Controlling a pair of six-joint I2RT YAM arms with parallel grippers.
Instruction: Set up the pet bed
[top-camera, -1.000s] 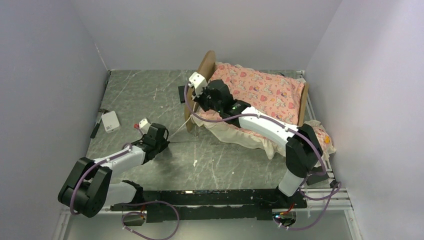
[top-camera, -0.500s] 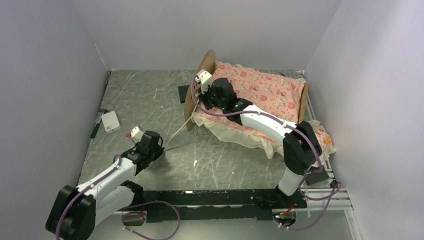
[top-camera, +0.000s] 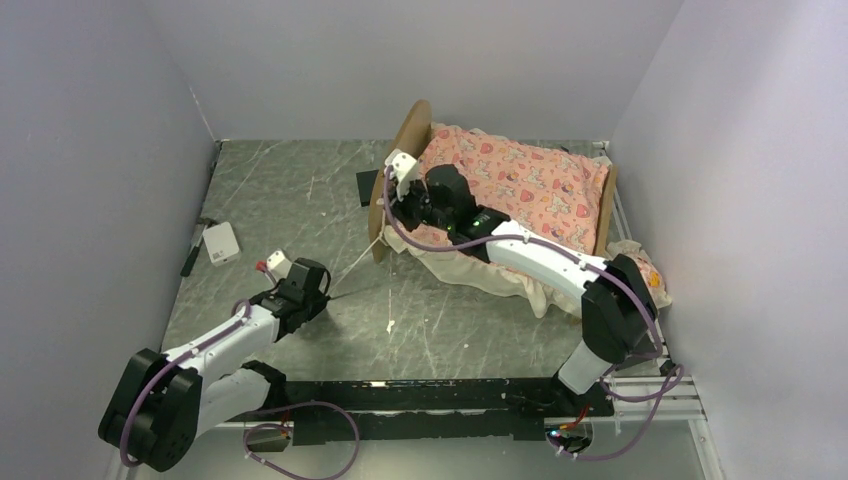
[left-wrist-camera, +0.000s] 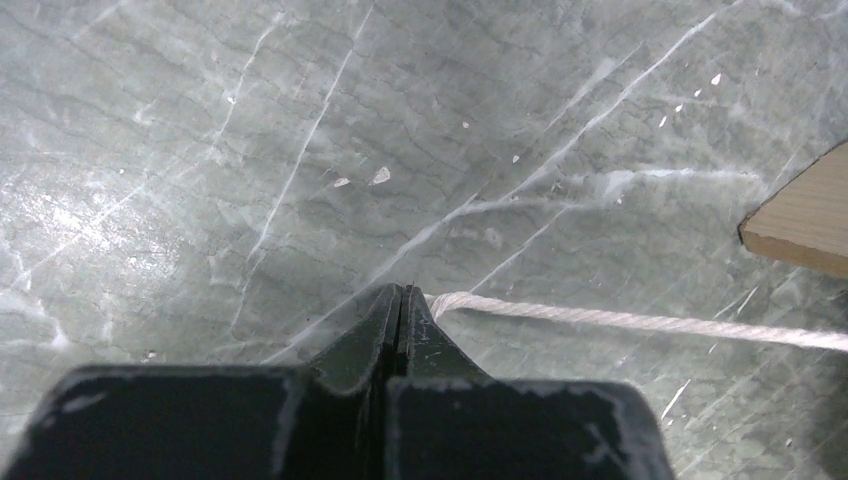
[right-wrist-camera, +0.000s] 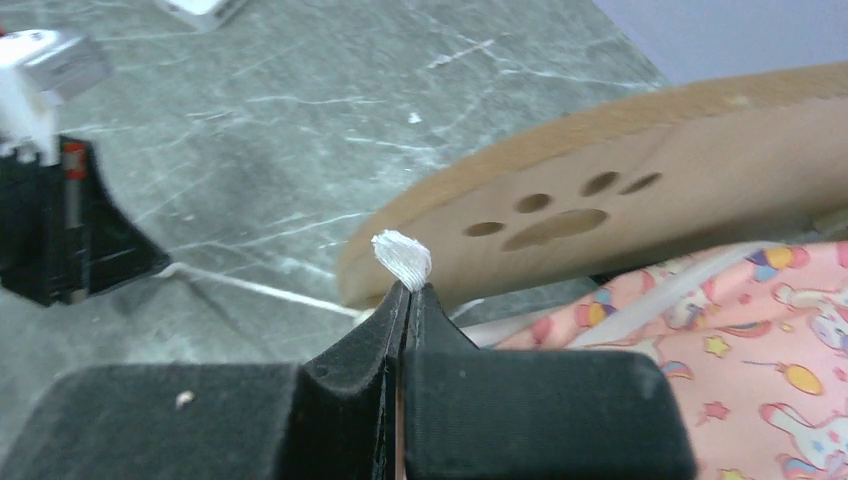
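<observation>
The pet bed (top-camera: 402, 160) stands at the back of the table, a light-wood frame with a paw-print cutout in its headboard (right-wrist-camera: 560, 225). A pink cartoon-print mattress (top-camera: 520, 185) lies on it and hangs over the near side. My right gripper (top-camera: 396, 208) is at the headboard's inner face, shut on a white frayed end (right-wrist-camera: 402, 258) that sticks out past its tips. My left gripper (left-wrist-camera: 400, 290) is low over the table, left of the bed, shut on the end of a white cord (left-wrist-camera: 640, 322). That cord (top-camera: 355, 268) runs to the foot of the headboard.
A small white box (top-camera: 221, 243) and a hammer with a dark handle lie near the left wall. A black object (top-camera: 366, 186) sits behind the headboard. A frilled pillow (top-camera: 645, 270) rests at the right edge. Walls close in three sides.
My left gripper has drawn back toward the near left with the cord in it. The right gripper has shifted slightly beside the headboard, still shut.
</observation>
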